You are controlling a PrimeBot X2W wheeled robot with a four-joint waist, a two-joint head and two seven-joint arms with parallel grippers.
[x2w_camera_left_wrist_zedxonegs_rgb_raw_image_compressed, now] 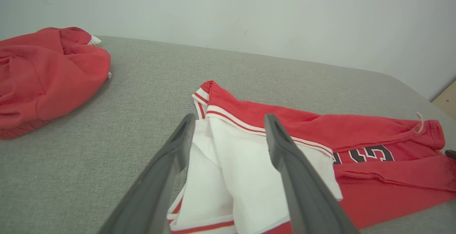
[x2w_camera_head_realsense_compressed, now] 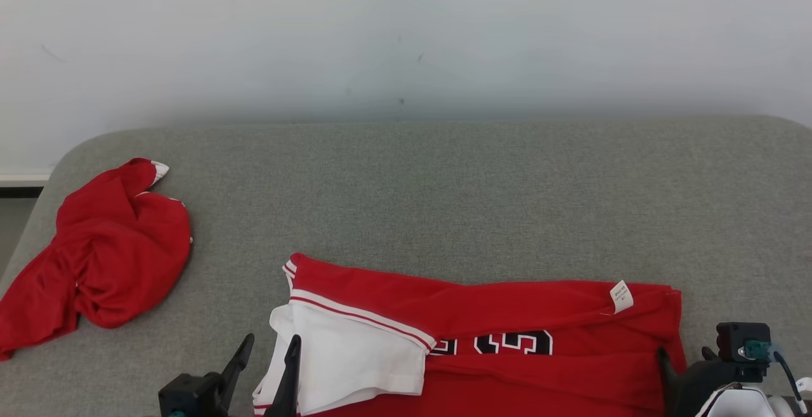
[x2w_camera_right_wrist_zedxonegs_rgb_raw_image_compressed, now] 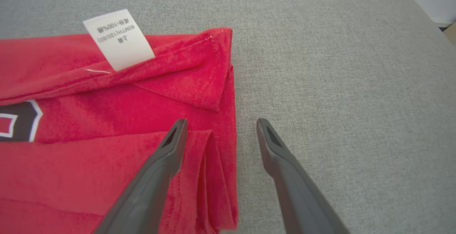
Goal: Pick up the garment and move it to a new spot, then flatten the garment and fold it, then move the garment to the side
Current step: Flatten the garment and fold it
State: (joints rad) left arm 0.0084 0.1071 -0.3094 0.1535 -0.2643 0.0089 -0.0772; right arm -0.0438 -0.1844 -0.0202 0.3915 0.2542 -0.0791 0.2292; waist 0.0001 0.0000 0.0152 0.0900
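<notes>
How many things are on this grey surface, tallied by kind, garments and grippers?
Garments: 2, the crumpled red garment and the red and white jersey.
Grippers: 2, the left gripper and the right gripper, both open at the jersey's two ends.
Total: 4.

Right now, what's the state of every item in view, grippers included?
jersey: laid flat, partly folded, far edge turned over.
white sleeve: folded across the jersey's left end.
care label: exposed, flipped outward.
second red garment: crumpled heap, apart at far left.
left gripper: open, over the white sleeve.
right gripper: open, straddling the jersey's right edge.
</notes>
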